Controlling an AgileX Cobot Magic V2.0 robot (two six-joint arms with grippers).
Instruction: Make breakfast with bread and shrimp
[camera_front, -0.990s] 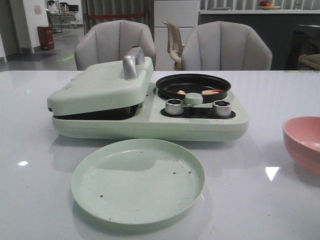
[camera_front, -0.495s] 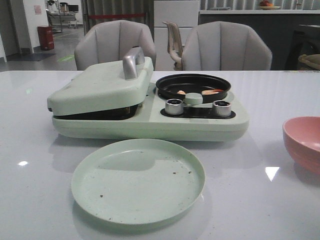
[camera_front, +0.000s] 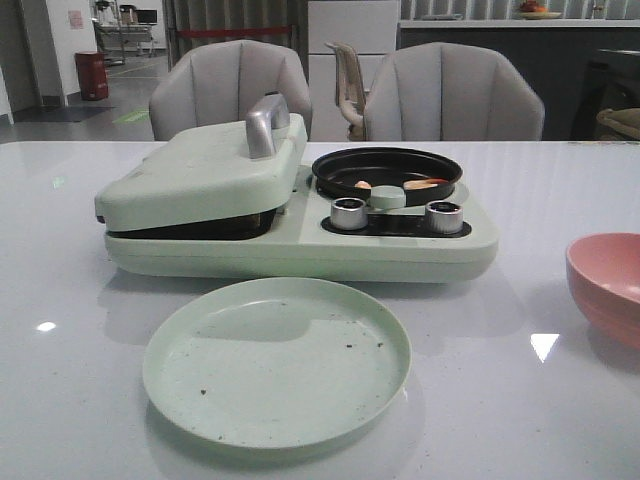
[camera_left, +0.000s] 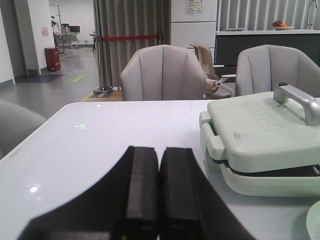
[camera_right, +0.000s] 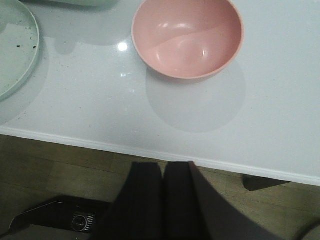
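Observation:
A few small orange-pink shrimp (camera_front: 425, 184) lie in the round black pan (camera_front: 386, 165) on the right side of a pale green breakfast maker (camera_front: 300, 240). Its hinged lid (camera_front: 200, 175) with a metal handle (camera_front: 266, 124) is down on the left side; the bread is hidden. An empty green plate (camera_front: 276, 360) lies in front. My left gripper (camera_left: 159, 152) is shut and empty over the table, left of the maker (camera_left: 260, 145). My right gripper (camera_right: 164, 167) is shut and empty, off the table's front edge, short of the pink bowl (camera_right: 187, 36).
The pink bowl (camera_front: 606, 285) stands at the table's right. Two grey chairs (camera_front: 230, 88) stand behind the table. The table's front edge (camera_right: 150, 152) shows in the right wrist view, with floor below it. The plate's rim (camera_right: 20, 50) shows there too.

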